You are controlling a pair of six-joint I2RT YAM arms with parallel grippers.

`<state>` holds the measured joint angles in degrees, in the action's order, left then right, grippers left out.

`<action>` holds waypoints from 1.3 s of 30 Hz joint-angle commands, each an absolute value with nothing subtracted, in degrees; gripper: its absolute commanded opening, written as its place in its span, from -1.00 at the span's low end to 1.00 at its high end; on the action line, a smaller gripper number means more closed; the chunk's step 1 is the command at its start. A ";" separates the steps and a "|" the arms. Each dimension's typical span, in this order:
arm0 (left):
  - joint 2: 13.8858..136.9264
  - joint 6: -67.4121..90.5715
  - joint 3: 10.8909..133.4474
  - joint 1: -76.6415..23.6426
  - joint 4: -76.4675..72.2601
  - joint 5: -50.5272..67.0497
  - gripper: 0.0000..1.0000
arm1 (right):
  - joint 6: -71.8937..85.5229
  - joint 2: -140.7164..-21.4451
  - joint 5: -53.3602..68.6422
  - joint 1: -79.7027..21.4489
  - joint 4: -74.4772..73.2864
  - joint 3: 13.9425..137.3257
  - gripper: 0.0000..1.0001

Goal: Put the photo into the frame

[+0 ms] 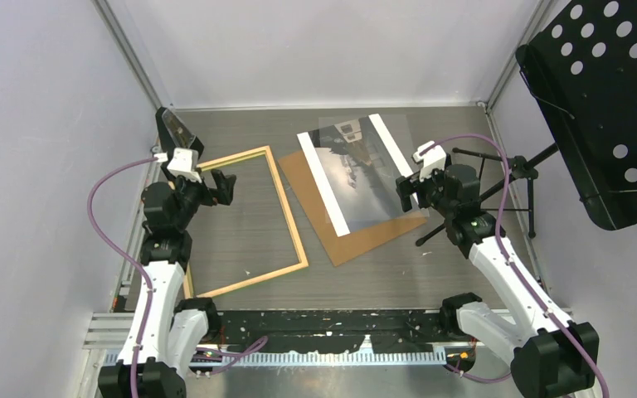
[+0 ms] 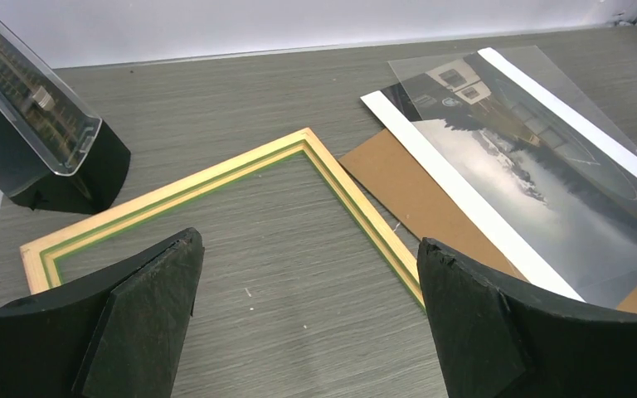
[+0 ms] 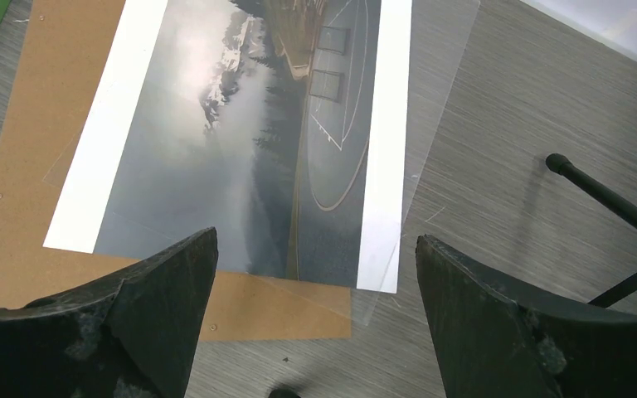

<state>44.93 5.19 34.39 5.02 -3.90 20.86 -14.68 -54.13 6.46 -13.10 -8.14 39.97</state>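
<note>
The frame (image 1: 287, 207) is seen lying flat on the grey table (image 1: 240, 124), left of centre. Its pale wooden back is turned up, and a strip of green shows along the inner edge in the left wrist view. The photo (image 1: 363, 178), a grey mountain scene banded in white along two long edges, is laid to the right of the frame and apart from it. It rests on a brown backing board (image 1: 357, 240), whose near corner juts out below the print. A clear sheet (image 3: 440, 124) is spread over the photo, shifted so that it overhangs the print's right edge. The left gripper (image 1: 207, 189) is held above the frame's left side, its jaws spread wide with nothing between them. The right gripper (image 1: 410, 189) is poised over the near right corner of the photo, its jaws likewise wide apart and empty. A black wedge-shaped object with a clear cover (image 1: 174, 128) is stood at the far left, just beyond the frame's far corner. A black perforated music stand (image 1: 605, 108) is set on the table at right.
</note>
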 commanded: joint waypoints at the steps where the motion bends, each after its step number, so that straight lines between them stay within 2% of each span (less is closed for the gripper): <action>1: 45.07 6.41 36.26 5.25 -5.21 21.47 0.98 | -14.66 -52.27 6.10 -13.30 -4.97 40.59 0.91; 10: 44.95 6.31 36.62 5.21 -3.12 21.87 0.98 | -14.67 -53.73 6.65 -13.27 -5.87 41.47 0.91; 21: 48.08 4.71 44.31 4.50 9.48 26.35 0.98 | -13.53 -59.70 2.71 -13.26 -11.29 48.24 0.91; 26: 52.31 3.97 47.39 0.61 12.35 23.67 0.98 | -12.04 -65.83 -2.95 -13.27 -11.92 52.54 0.91; 31: 57.86 5.36 50.95 -7.51 12.58 20.70 0.98 | -8.77 -74.84 -7.08 -13.28 -12.00 57.92 0.91; 39: 74.10 10.13 62.55 -18.04 14.52 18.94 0.98 | -4.64 -87.57 -10.08 -13.11 -13.06 66.24 0.91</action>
<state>67.64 7.29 56.05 -14.76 13.78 20.47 -7.77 -84.31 -7.01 -13.10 -12.99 60.66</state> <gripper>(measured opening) 0.989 0.955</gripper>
